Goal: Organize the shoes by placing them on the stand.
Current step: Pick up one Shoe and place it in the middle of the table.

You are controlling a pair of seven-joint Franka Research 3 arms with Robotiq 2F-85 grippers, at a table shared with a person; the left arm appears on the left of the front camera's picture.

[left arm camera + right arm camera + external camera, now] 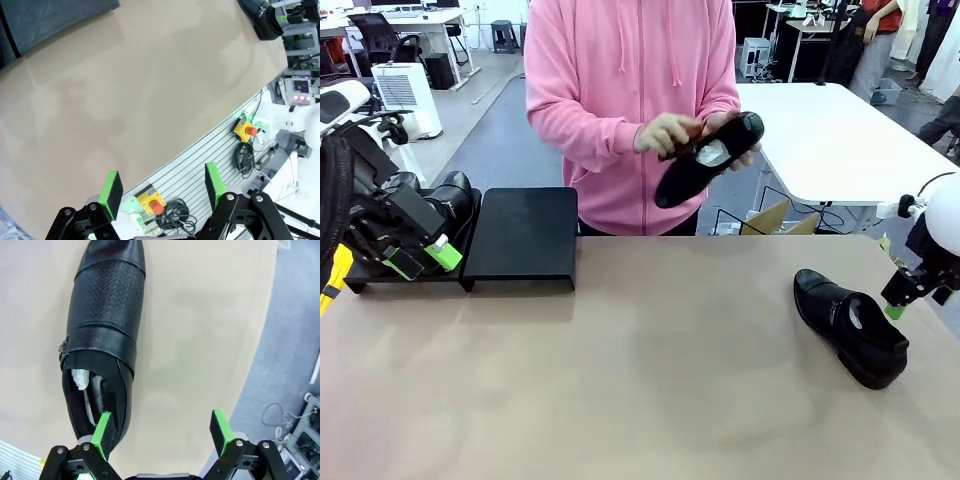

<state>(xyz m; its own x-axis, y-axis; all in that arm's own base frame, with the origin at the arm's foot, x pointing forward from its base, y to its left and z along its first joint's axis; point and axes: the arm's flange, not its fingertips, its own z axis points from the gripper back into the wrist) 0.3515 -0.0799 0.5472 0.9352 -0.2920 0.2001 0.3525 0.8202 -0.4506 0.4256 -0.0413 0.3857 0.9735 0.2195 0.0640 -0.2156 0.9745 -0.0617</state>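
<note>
Hovering with right gripper (162, 432) wide open, empty, close beside the heel of shoe (102, 330), upright on table (650, 400), well apart from stand (525, 235). Probably light, stiff, glossy and slippery – best to pinch the heel wall. Left gripper (162, 182) – also open, empty.

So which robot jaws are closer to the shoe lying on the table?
Right. Its jaws sit beside the heel of the shoe; the left jaws are far off, by the stand.
</note>
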